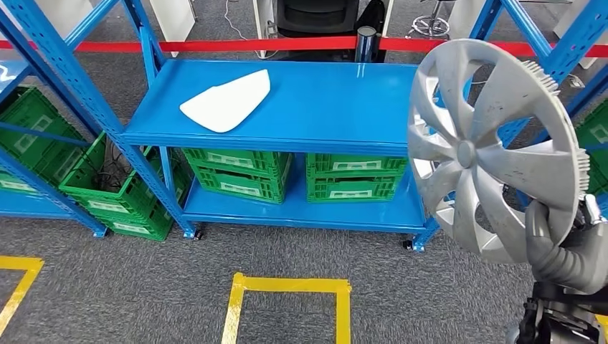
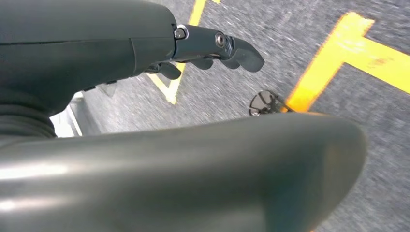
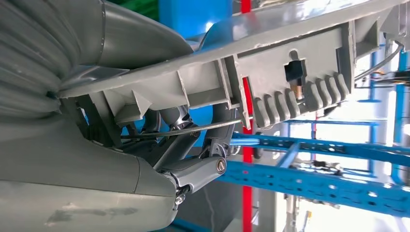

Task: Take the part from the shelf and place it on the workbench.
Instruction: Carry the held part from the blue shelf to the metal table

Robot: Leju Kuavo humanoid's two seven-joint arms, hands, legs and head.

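- Hubcap: silver, spoked, with a toothed rim; held upright and slightly tilted at about 3 o'clock in the head view, in front of the right end of the shelf unit and off its boards.
- Right hand: grey; grips the hubcap at its lower edge, at roughly 4 o'clock. In the right wrist view the thumb lies on one face of the rim and the dark fingers curl behind the ribbed back of the hubcap, pinching it between them.
- Left hand: seen in the left wrist view above grey carpet; fingers curled loosely inward, holding nothing.
- Shelf unit: blue steel, two boards, at 12 o'clock.
- White panel: flat, curved in outline, lying on the upper board towards 11 o'clock.
- Green crates: stacked on the lower board; more at 9 o'clock.
- Red barrier tape: stretched behind the shelf.
- Yellow floor lines: on grey carpet at 6 o'clock.
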